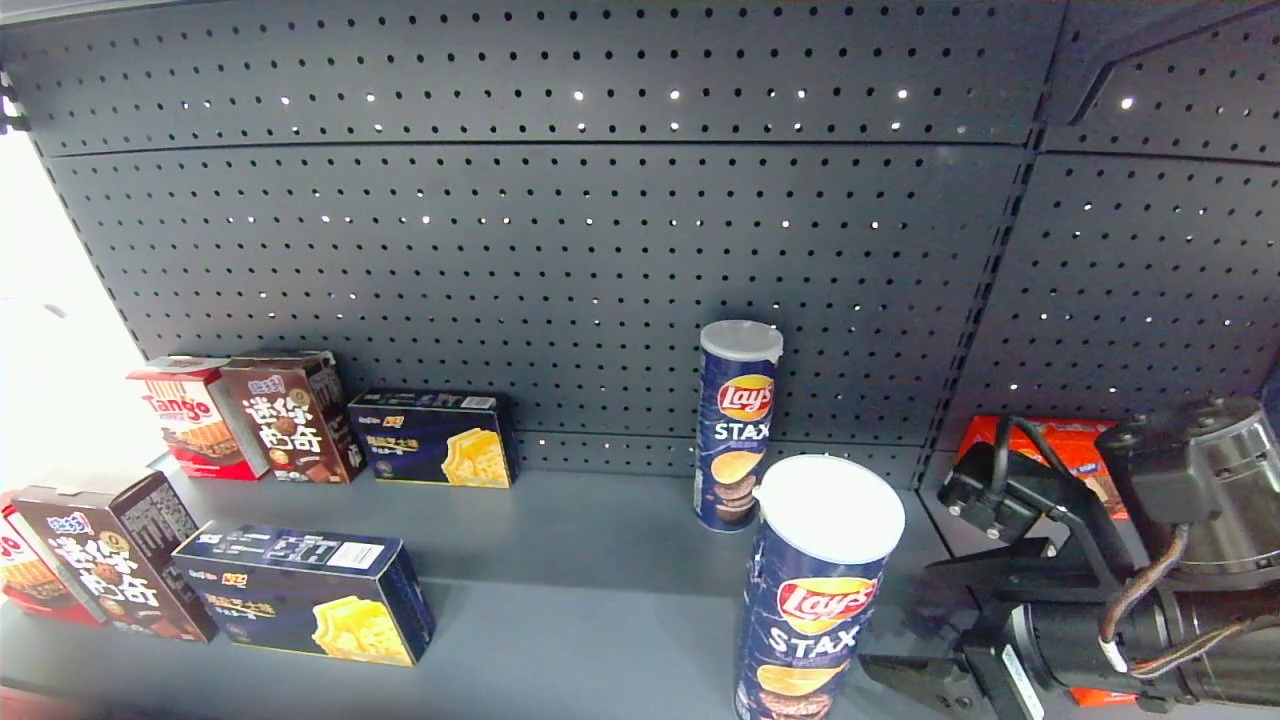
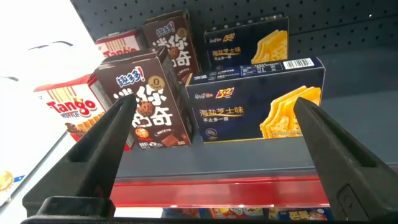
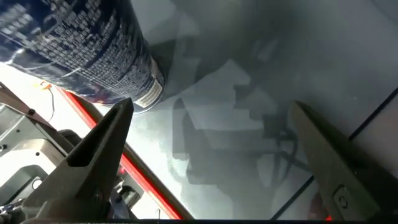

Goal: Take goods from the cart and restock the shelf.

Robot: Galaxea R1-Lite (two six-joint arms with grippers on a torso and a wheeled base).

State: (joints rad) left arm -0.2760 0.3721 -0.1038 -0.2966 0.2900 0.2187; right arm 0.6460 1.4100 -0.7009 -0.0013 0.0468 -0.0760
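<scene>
Cans [image 1: 738, 425] x2 on shelf [image 1: 600, 560], boxes [image 1: 300, 590] x6 at left; L pincer [image 2: 214, 102] open, R pincer [image 3: 212, 109] open, both empty.

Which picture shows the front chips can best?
The head view: the front chips can stands upright with lid and label visible. The right wrist view catches its lower side. The left wrist view faces snack boxes.

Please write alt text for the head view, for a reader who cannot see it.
Two chip cans stand upright on a shelf: the front can near its edge, the rear can by the pegboard wall. The open right tool is right of the front can, not holding it. At the left, snack boxes sit in two rows.
</scene>
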